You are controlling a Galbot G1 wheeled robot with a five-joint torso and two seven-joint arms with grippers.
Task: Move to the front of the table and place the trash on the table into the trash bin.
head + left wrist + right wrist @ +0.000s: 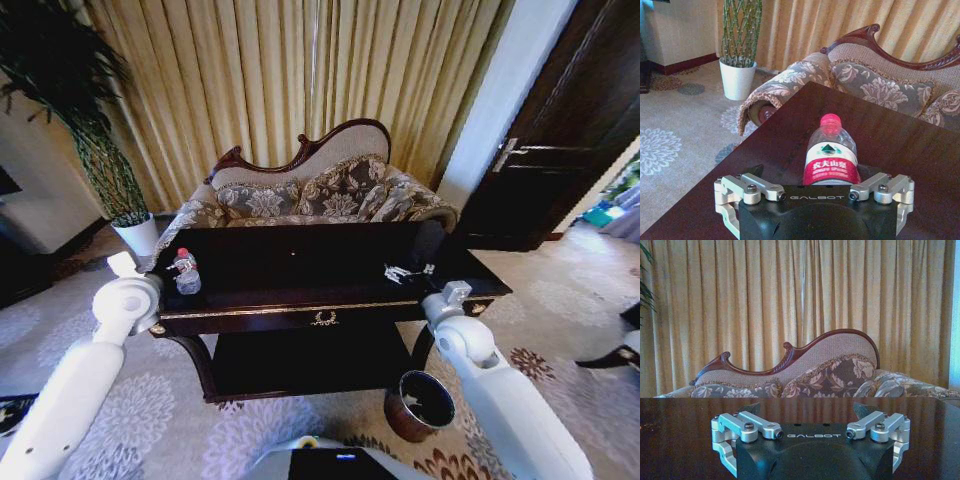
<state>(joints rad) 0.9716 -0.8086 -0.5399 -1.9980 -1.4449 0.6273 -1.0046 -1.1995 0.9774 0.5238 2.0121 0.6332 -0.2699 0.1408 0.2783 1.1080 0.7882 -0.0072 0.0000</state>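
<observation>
Trash point(398, 272) lies on table point(330, 255); both hands point(814, 186) point(811, 426) hover level, open, empty.

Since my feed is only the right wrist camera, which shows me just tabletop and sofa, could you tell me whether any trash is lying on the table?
Observer: Yes, the head view shows the trash, a red-capped water bottle, on the left part of the table.
Operator: Thank you. Where is the trash bin?
Observer: The trash bin stands on the carpet by the table's front right leg.
Operator: And what is the left gripper facing?
Observer: The left gripper, open, has the upright water bottle just ahead of it, near the table's left end.
</observation>
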